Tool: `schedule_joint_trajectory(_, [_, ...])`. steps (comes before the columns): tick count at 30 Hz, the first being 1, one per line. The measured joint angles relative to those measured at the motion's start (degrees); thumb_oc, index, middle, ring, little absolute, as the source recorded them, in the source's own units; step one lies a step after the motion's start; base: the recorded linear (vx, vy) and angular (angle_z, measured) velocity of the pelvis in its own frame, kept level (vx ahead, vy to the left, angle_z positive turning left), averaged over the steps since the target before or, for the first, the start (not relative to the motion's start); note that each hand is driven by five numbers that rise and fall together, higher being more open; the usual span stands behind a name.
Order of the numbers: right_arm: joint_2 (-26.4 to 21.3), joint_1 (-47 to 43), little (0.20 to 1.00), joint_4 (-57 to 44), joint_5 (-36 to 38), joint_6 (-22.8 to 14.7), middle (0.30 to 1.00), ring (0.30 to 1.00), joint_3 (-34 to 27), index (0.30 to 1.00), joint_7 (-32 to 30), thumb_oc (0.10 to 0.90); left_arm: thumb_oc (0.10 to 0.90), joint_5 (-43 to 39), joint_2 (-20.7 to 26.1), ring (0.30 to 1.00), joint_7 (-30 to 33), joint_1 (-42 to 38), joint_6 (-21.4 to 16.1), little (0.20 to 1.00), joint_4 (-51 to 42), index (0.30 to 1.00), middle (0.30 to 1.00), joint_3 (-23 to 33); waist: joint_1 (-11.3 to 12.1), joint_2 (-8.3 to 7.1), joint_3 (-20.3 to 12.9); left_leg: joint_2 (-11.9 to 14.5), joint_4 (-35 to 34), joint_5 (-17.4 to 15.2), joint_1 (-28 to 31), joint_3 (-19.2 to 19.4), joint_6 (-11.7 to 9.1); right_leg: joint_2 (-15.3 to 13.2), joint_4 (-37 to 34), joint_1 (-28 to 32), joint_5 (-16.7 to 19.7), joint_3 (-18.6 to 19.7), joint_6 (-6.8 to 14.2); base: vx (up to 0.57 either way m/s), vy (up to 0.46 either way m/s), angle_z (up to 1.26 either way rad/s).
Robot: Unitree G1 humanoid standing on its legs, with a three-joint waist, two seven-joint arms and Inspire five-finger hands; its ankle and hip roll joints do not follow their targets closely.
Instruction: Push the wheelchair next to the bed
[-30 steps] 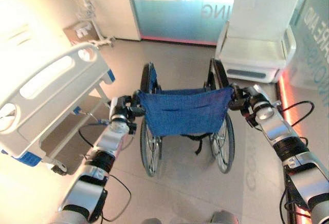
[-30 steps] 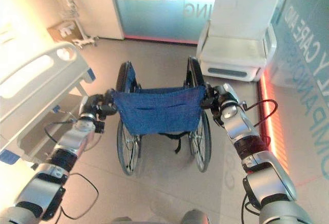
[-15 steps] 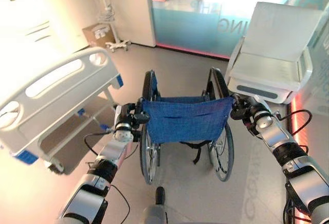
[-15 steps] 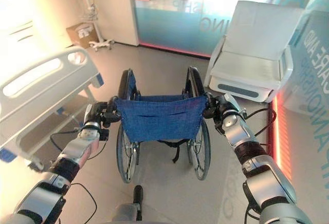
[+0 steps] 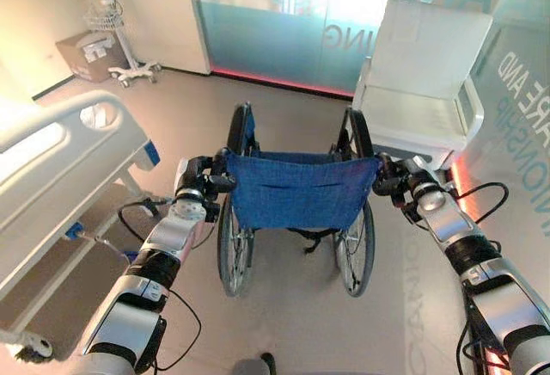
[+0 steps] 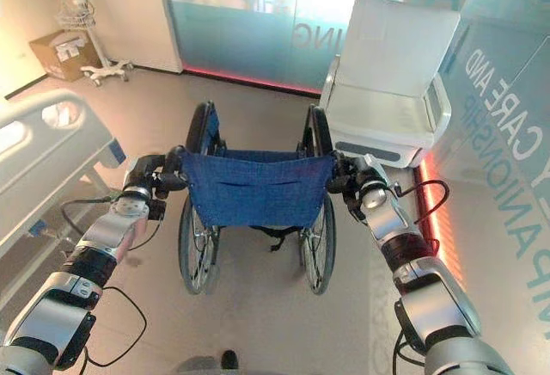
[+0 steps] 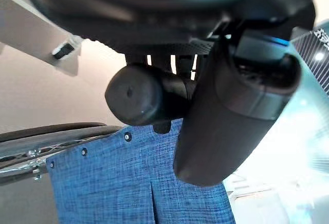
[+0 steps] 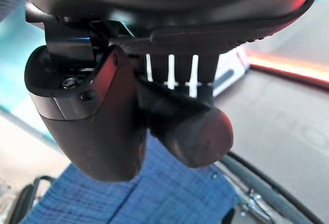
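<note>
1. the left hand [image 5: 196, 181] is curled round the black rubber push grip [image 7: 149, 100] on the left side of the wheelchair's back; up close, the thumb [image 7: 231, 111] lies across the grip and the fingers wrap behind it.
2. the right hand [image 5: 397, 185] is wrapped the same way round the other black push grip [image 8: 190, 126] on the right side, thumb [image 8: 97, 126] in front and fingers closed behind.
3. the wheelchair with the blue cloth backrest and spoked wheels [image 5: 296, 190] stands on the grey-brown floor [image 5: 292, 323] straight ahead of the robot, back towards it, between the two arms.
4. the white hospital bed with its moulded plastic end board [image 5: 60, 160] stands to the wheelchair's left, close by but apart from it, with a strip of floor between.
5. a white padded recliner chair [image 5: 421, 82] sits just past the wheelchair on the right, in front of a frosted teal glass wall [image 5: 275, 22].
6. a wheeled white stand [image 5: 116, 27] and a brown cardboard box [image 5: 82, 52] are in the far left corner.
</note>
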Motion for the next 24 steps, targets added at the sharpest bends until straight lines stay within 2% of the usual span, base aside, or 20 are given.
schedule_joint_trajectory(1, [-0.07,0.23,0.3,-1.08,-0.11,-0.14,0.3,0.3,-0.46,0.3,0.0,0.4,0.4,0.39,-0.15,0.3,0.07,0.21,-0.32,0.3,0.38,0.3,0.3,0.59,0.08,1.56,0.2,-0.02,-0.75,-0.86,0.81,-0.7,0.14,0.2,-3.49,-2.73,-0.21,-3.05,-0.75,0.43,-0.107,-0.23])
schedule_joint_trajectory(2, [-0.08,0.26,0.3,-1.88,-0.11,-0.57,0.3,0.3,-0.7,0.3,0.0,0.4,0.4,0.73,-0.25,0.3,0.06,0.28,-0.2,0.3,0.54,0.3,0.3,1.13,-0.31,2.18,0.33,0.16,-0.84,-1.02,1.25,-0.92,0.13,0.46,-5.87,-3.28,-0.16,-4.64,-1.33,0.37,-0.112,0.03])
schedule_joint_trajectory(3, [-0.17,0.53,0.3,-2.93,-0.11,-0.66,0.3,0.3,-0.71,0.3,0.0,0.4,0.4,1.32,-0.62,0.3,-0.01,0.32,-0.25,0.3,1.81,0.3,0.3,1.17,-2.03,3.76,0.52,0.21,-1.49,-1.47,2.34,-3.13,-0.04,0.29,-11.37,-6.25,1.28,-5.54,-0.12,0.36,-0.162,0.4])
schedule_joint_trajectory(5, [-0.25,1.32,0.3,-3.88,-0.11,-0.57,0.3,0.3,-0.82,0.3,0.0,0.4,0.4,1.74,-1.07,0.3,-0.19,0.08,-0.55,0.3,3.33,0.3,0.3,1.38,-4.38,3.85,0.48,-0.2,-1.63,-2.28,3.67,-5.93,-0.51,-1.32,-19.94,-9.17,6.92,-5.17,1.57,0.45,-0.256,0.69])
schedule_joint_trajectory(6, [-0.3,1.4,0.3,-3.81,-0.11,-0.57,0.3,0.3,-0.96,0.3,0.02,0.4,0.4,2.16,-1.23,0.3,-0.19,-0.22,-0.85,0.3,3.82,0.3,0.3,1.4,-4.83,3.53,0.56,-0.2,-1.29,-2.87,4.08,-6.81,-0.89,-1.72,-25.2,-9.72,8.95,-4.92,1.72,0.56,-0.283,0.79])
schedule_joint_trajectory(7, [-0.23,1.59,0.3,-3.95,-0.11,-0.37,0.3,0.3,-1.06,0.3,0.02,0.4,0.4,2.82,-1.66,0.3,-0.17,-0.66,-1.25,0.3,4.35,0.3,0.3,1.45,-5.24,2.46,0.68,-0.49,-0.66,-4.07,4.19,-8.43,-1.77,-2.97,-30.34,-10.77,10.81,-3.66,2.58,0.52,-0.345,0.76])
schedule_joint_trajectory(9, [-0.22,2.32,0.3,-3.83,-0.11,0.3,0.3,0.3,-1.02,0.3,0.03,0.4,0.4,3.36,-2.17,0.3,-0.14,-0.16,-1.78,0.3,4.34,0.3,0.3,1.52,-5.24,0.74,0.52,0.16,2.42,-6.89,4.87,-9.96,-3.6,-4.46,-27.68,-11.35,10.9,-2.48,2.51,0.52,-0.385,0.73])
schedule_joint_trajectory(11, [-0.22,2.86,0.3,-3.83,-0.1,0.47,0.3,0.3,-0.93,0.3,0.21,0.4,0.4,3.36,-1.99,0.3,0.24,0.01,-1.75,0.3,3.32,0.3,0.3,1.88,-4.74,-2.22,-0.31,1.27,6.84,-10.5,4.39,-9.89,-6.61,-4.76,-22.44,-8.93,9.91,-2.55,2.37,0.57,-0.417,0.7])
schedule_joint_trajectory(12, [-1.13,2.7,0.3,-3.96,0.0,0.53,0.3,0.3,-0.94,0.3,0.38,0.4,0.4,3.51,-3.04,0.3,0.4,0.39,-1.89,0.3,2.87,0.3,0.3,2.53,-4.64,-2.18,-0.65,3.99,10.64,-12.91,3.37,-10.13,-8.72,-3.4,-20.48,-8.07,11.99,-2.12,0.53,0.42,-0.323,0.73])
schedule_joint_trajectory(13, [-1.86,2.51,0.3,-3.95,0.04,0.51,0.3,0.3,-0.87,0.3,0.49,0.4,0.4,3.57,-3.54,0.3,0.41,0.5,-1.8,0.3,2.79,0.3,0.3,2.79,-4.69,-1.17,-0.65,5.57,12.44,-13.9,2.56,-10.0,-9.74,-2.32,-19.0,-7.9,11.93,-2.62,0.42,0.5,-0.365,0.8])
schedule_joint_trajectory(14, [-3.24,1.19,0.3,-3.69,0.04,0.57,0.3,0.3,-0.67,0.3,1.51,0.4,0.4,3.8,-4.46,0.3,0.7,0.8,-1.53,0.3,1.99,0.3,0.3,2.94,-4.43,-0.09,-0.26,8.0,17.28,-15.32,1.23,-7.71,-10.93,-1.17,-14.4,-8.9,10.26,-2.63,-3.6,0.44,-0.269,0.5])
schedule_joint_trajectory(15, [-3.7,0.63,0.3,-3.56,0.03,0.54,0.3,0.3,-0.62,0.3,1.59,0.4,0.4,3.8,-4.96,0.3,1.0,1.22,-1.56,0.3,1.52,0.3,0.3,3.12,-4.05,0.7,-0.31,8.27,18.73,-15.94,0.61,-6.6,-10.24,-0.99,-12.54,-9.45,8.58,-2.94,-4.45,0.54,-0.291,0.36])
schedule_joint_trajectory(16, [-5.6,-0.62,0.3,-3.67,0.02,0.54,0.3,0.3,0.46,0.3,1.98,0.4,0.4,3.8,-6.32,0.3,1.05,2.57,-1.34,0.3,0.61,0.3,0.3,4.64,-3.24,3.05,-0.47,10.46,19.12,-16.8,1.45,-4.29,-11.76,0.27,-9.78,-9.55,5.98,-3.65,-4.86,0.52,-0.259,0.1])
schedule_joint_trajectory(17, [-6.12,-0.99,0.3,-3.47,0.02,0.53,0.3,0.3,0.77,0.3,2.52,0.4,0.4,3.8,-6.78,0.3,1.05,2.78,-1.39,0.3,-0.01,0.3,0.3,5.11,-2.95,3.78,-0.55,11.44,19.55,-16.55,1.64,-4.02,-12.53,1.08,-8.97,-9.41,5.09,-3.77,-5.35,0.43,-0.238,0.03])
schedule_joint_trajectory(18, [-6.19,-1.13,0.3,-3.01,0.02,0.39,0.3,0.3,0.96,0.3,2.62,0.4,0.4,3.79,-6.91,0.3,1.42,3.58,-1.27,0.3,-1.38,0.3,0.3,5.18,-1.69,4.0,-0.66,12.49,20.26,-14.61,1.92,-3.77,-12.44,2.0,-7.92,-8.71,3.43,-4.17,-6.01,0.37,-0.2,0.04])
schedule_joint_trajectory(20, [-5.94,-1.49,0.3,-0.65,0.02,-1.72,0.3,0.3,1.62,0.3,2.82,0.4,0.4,3.79,-7.04,0.3,2.07,3.71,-1.25,0.3,-1.34,0.3,0.3,4.91,-1.1,3.21,-0.84,13.29,22.41,-10.51,0.79,-4.16,-11.02,2.99,-8.8,-6.83,1.43,-4.34,-6.66,0.44,-0.255,0.28])
schedule_joint_trajectory(21, [-5.91,-1.42,0.3,0.16,0.02,-2.83,0.3,0.3,1.81,0.3,2.82,0.4,0.4,3.79,-6.99,0.3,2.16,3.76,-1.49,0.3,-0.78,0.3,0.3,4.65,-0.94,2.86,-0.81,14.16,24.32,-7.23,-0.55,-4.99,-12.79,4.26,-10.8,-5.31,0.45,-4.55,-6.71,0.46,-0.233,0.48])
schedule_joint_trajectory(22, [-5.84,-1.26,0.3,0.61,0.03,-3.59,0.3,0.3,1.81,0.3,2.82,0.4,0.4,3.8,-6.96,0.3,2.17,3.61,-1.58,0.3,-0.86,0.3,0.3,4.52,-0.92,2.28,-0.73,14.81,27.57,-5.08,-2.95,-5.9,-13.61,5.16,-12.52,-4.01,0.34,-4.68,-7.27,0.3,-0.11,0.57])
schedule_joint_trajectory(23, [-4.94,-0.86,0.3,1.33,0.02,-3.75,0.3,0.3,1.73,0.3,2.68,0.4,0.4,3.81,-6.78,0.3,2.36,3.74,-1.61,0.3,-0.61,0.3,0.3,3.82,-0.92,1.05,-0.9,13.43,31.6,-5.32,-7.26,-6.34,-13.76,6.04,-16.48,-1.76,1.19,-3.31,-8.66,0.31,-0.098,0.47])
schedule_joint_trajectory(24, [-4.79,-0.75,0.3,1.67,0.02,-3.87,0.3,0.3,1.75,0.3,2.58,0.4,0.4,3.81,-6.61,0.3,2.43,4.06,-1.64,0.3,-0.61,0.3,0.3,3.51,-0.63,0.32,-0.84,11.39,31.01,-5.61,-8.19,-6.04,-13.32,6.31,-18.51,-0.48,1.73,-2.32,-8.86,0.34,-0.088,0.39])
